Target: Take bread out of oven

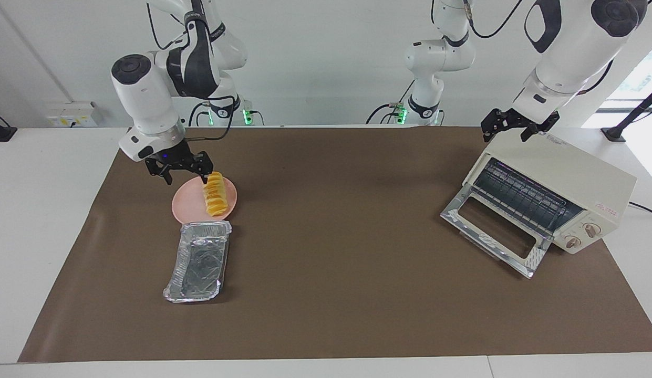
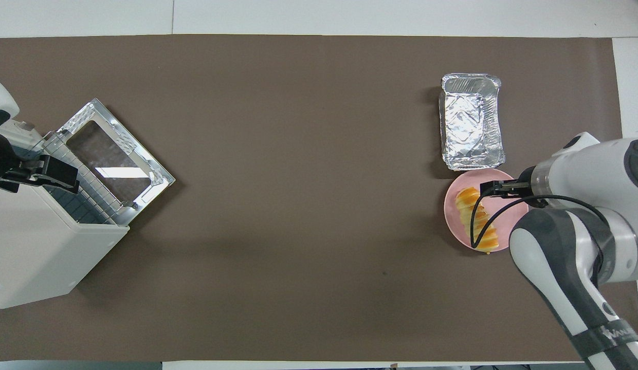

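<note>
The desk (image 1: pixel 326 315) is covered by a matt brown sheet, like paper. A crinkled shiny foil tray (image 1: pixel 198 261) is seen. The oven (image 1: pixel 562 184) is smooth cream-white with a glass door. The plate (image 1: pixel 185 206) looks smooth pink.

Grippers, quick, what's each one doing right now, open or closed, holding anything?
Right gripper: open, empty, well above the bread on the plate.
Left gripper: over the oven, empty; open.
</note>
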Tool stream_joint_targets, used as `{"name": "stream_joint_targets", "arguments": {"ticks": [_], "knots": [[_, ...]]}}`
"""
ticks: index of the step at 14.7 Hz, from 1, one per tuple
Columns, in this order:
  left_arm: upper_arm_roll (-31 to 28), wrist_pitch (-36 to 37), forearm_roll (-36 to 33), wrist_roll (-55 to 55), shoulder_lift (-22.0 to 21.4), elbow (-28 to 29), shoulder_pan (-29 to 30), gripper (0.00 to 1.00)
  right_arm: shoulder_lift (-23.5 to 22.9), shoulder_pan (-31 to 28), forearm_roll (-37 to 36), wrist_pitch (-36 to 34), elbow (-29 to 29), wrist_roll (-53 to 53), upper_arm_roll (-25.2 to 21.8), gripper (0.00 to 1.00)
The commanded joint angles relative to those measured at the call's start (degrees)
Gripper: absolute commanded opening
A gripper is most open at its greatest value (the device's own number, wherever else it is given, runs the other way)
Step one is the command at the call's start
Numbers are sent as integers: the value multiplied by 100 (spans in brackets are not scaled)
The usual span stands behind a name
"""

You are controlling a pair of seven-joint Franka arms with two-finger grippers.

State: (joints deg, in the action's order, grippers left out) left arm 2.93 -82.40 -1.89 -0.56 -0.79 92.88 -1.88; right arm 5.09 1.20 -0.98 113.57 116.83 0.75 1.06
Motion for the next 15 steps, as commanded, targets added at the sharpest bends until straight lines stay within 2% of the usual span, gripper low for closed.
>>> {"name": "stream_joint_targets", "arguments": {"ticks": [1, 5, 9, 12, 15], "knots": [[23, -84, 40, -15, -114, 99, 65, 100, -96, -102, 89, -1052, -905, 670, 17, 100], [23, -83, 40, -15, -123, 99, 65, 100, -96, -286, 81, -2371, -1785, 1163, -35, 100], [23, -84, 40, -15, -114, 99, 65, 100, -105, -409, 63, -3084, -2112, 1252, -35, 100], [23, -84, 40, -15, -114, 99, 65, 100, -114, -568, 28, -3236, -2165, 1261, 17, 100], [23, -84, 40, -15, -114, 99, 65, 100, -114, -551, 19, -2982, -2130, 1235, 17, 100]]}}
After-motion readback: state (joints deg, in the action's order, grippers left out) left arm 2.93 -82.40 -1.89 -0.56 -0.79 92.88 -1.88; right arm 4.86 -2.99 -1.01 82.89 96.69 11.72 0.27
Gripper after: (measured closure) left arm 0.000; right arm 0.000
